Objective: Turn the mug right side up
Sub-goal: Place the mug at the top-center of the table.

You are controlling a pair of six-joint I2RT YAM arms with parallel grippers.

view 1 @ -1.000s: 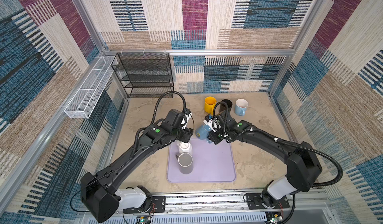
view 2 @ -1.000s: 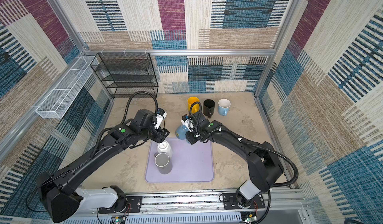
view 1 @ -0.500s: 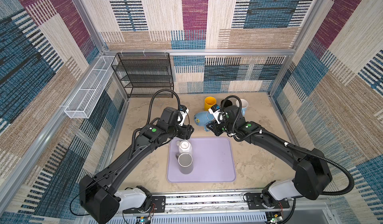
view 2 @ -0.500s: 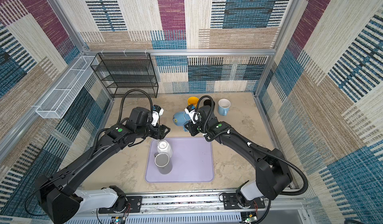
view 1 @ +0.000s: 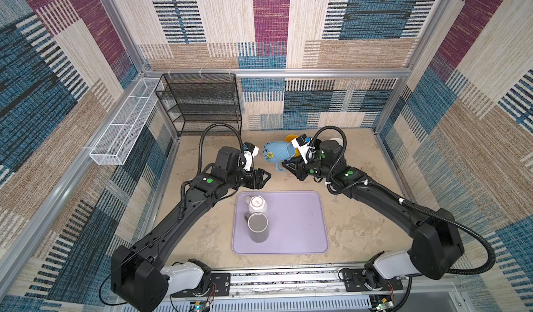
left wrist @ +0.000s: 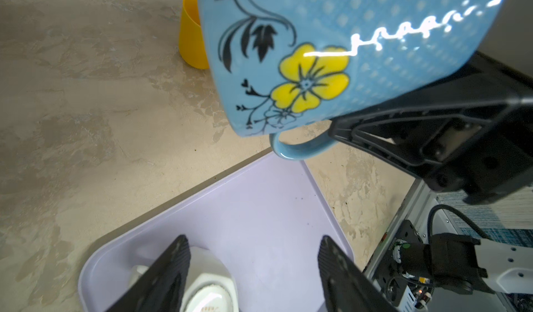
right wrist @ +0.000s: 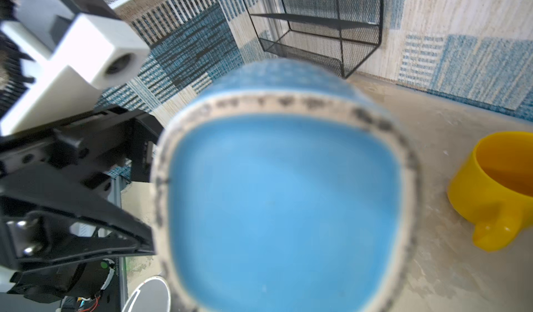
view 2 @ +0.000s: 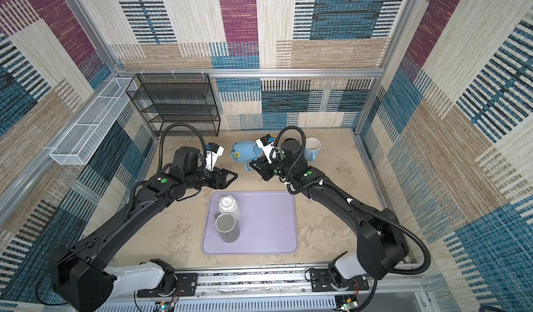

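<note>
1. Two end effectors face each other above the tabletop (view 1: pixel 352 232), just behind the purple tray (view 1: pixel 297 224). Your right end effector (view 1: pixel 287 166) is clamped on the blue floral mug (view 1: pixel 274 154), at its rim. Your left end effector (view 1: pixel 266 177) has its jaws apart and holds nothing.
2. That mug hangs clear of the tabletop, roughly on its side with the handle pointing down, so it is not yet upright.
3. Your biggest risk is the grip. It looks like a narrow pinch at one edge of a glossy mug, which could pivot or slip as you roll the wrist. A drop would land on the tabletop or the tray's rim.
4. Your left end effector is near. If you bring it in and it closes off-centre, it could knock the mug loose.
5. Watch the yellow mug (right wrist: pixel 496 186) just behind the held one, and the pale blue mug (view 2: pixel 313 149) beyond your right arm. Setting down there risks a clip.
6. On the tray, the white mug (view 1: pixel 256 205) and the grey mug (view 1: pixel 258 227) touch each other, close under your left end effector.
7. The black wire rack (view 1: pixel 202 105) and the white wire basket (view 1: pixel 124 126) stand well apart and block nothing.
</note>
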